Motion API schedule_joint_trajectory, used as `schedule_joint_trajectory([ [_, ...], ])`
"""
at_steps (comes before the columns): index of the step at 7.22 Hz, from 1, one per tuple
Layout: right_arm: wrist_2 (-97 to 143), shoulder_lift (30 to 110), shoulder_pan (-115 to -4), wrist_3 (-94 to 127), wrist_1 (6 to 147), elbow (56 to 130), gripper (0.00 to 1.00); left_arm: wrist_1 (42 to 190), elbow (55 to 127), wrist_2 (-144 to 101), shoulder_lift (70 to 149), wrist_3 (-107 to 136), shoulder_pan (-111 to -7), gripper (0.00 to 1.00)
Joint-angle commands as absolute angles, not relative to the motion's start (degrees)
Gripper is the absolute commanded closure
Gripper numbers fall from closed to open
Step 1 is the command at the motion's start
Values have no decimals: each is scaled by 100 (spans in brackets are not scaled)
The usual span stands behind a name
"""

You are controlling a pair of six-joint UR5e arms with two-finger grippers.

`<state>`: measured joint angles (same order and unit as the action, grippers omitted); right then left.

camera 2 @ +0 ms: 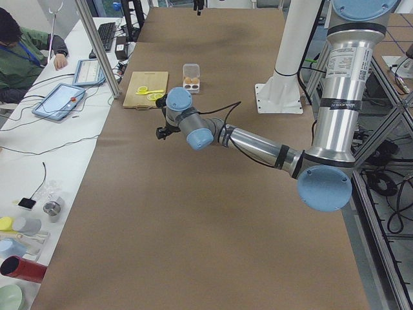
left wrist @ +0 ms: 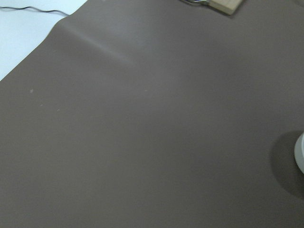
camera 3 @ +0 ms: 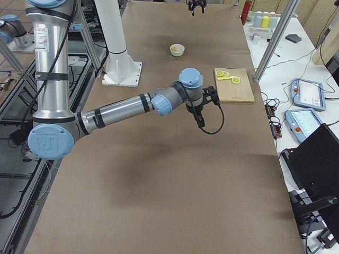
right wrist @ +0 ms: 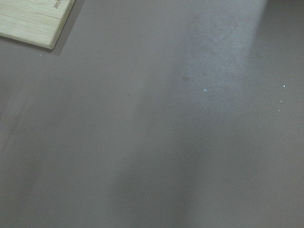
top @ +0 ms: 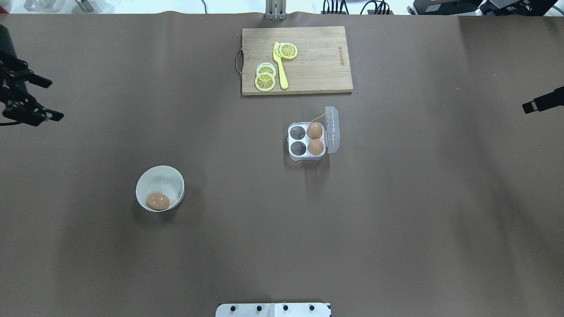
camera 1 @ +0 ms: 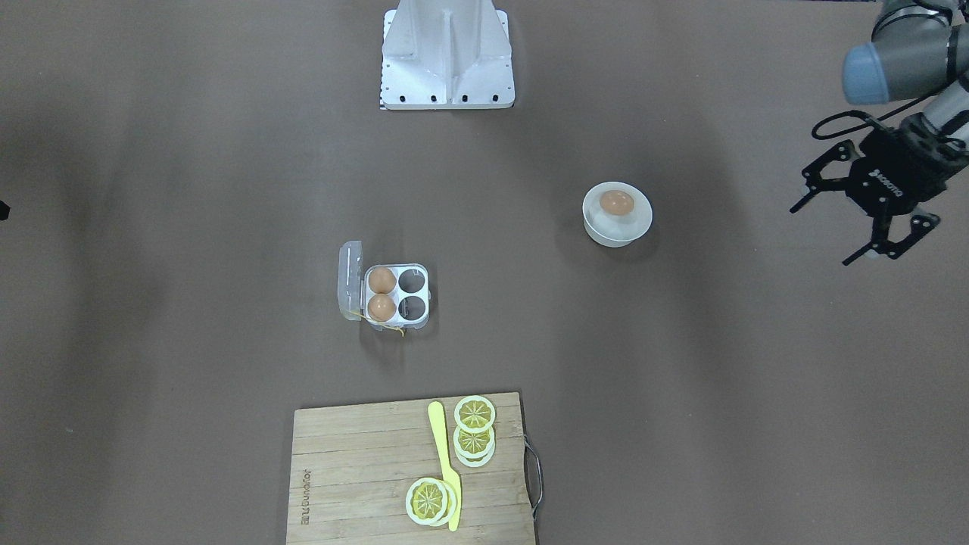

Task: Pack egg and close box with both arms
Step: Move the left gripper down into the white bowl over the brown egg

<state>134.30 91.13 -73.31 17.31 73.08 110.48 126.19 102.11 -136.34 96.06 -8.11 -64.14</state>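
Note:
One orange-brown egg [camera 1: 617,202] lies in a round white bowl [camera 1: 637,225]; both also show in the overhead view, the egg [top: 157,201] in the bowl [top: 161,178]. The box [camera 1: 397,294] stands mid-table with its clear lid [camera 1: 350,280] swung open, and it also shows from overhead [top: 306,140]. Two eggs [camera 1: 381,279] [camera 1: 381,307] fill the cells nearest the lid; the other two cells are empty. My left gripper [camera 1: 821,235] is open and empty, hovering far to the side of the bowl. Of my right gripper [top: 528,106] only a black tip shows at the picture's edge, over the table.
A wooden cutting board [camera 1: 363,469] on the operators' side carries lemon slices [camera 1: 475,414] and a yellow knife [camera 1: 443,462]. The robot's white base [camera 1: 447,53] stands at the opposite edge. A thin yellow string [camera 1: 390,329] trails from the box.

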Motion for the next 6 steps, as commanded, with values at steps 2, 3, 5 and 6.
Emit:
schedule_joint_trajectory([
  [2, 13430, 9114, -7269, 1793, 7233, 11074, 0, 13366, 10160, -12721, 9642, -817, -5102, 2],
  [3, 13430, 9114, -7269, 1793, 7233, 11074, 0, 13446, 10160, -12465, 9642, -809, -4793, 2],
  [5, 13430, 9123, -7269, 1784, 7233, 11083, 0, 13474, 10151, -12261, 9650, -809, -4274, 2],
  [6, 13430, 9123, -7269, 1793, 7233, 11083, 0, 13482, 10151, -12261, 9685, -800, -4106, 3],
])
